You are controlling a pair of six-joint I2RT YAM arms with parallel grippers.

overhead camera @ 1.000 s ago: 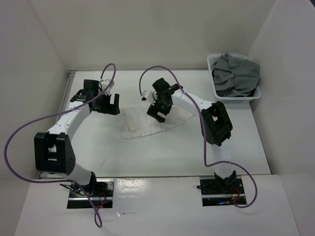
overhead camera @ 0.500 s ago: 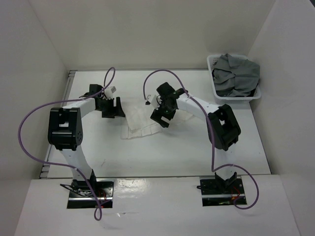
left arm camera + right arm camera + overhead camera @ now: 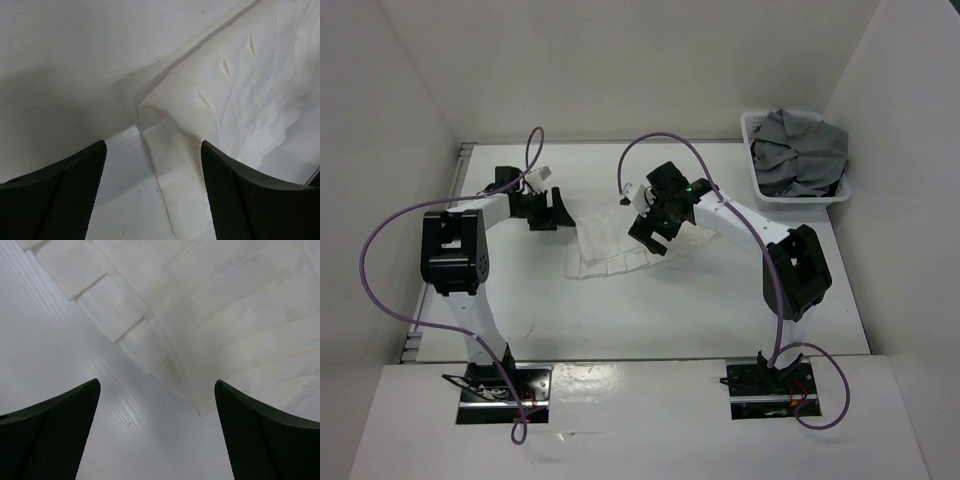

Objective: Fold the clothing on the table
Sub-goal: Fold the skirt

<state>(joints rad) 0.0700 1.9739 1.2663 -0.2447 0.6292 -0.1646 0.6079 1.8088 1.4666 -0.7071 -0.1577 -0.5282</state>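
Top: thin white pleated cloth skirt (image 3: 608, 252) is laid flat mid large white flat desk (image 3: 650, 310), between left hand (image 3: 550, 214) and right hand (image 3: 655, 238). Left wrist: jaws wide, empty, over folded corner. Right wrist: same, over pleated hem. Probably light, limp; corners best pinched.

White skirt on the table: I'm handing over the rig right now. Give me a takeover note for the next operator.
Left gripper: open, over the left corner of the skirt, holding nothing.
Right gripper: open, over its pleated right side, holding nothing.
The skirt lies rumpled in the middle of the table; grey clothes sit in the basket at the far right.
Done: no clean fold visible.
Left: grasp the edges and fold the skirt.
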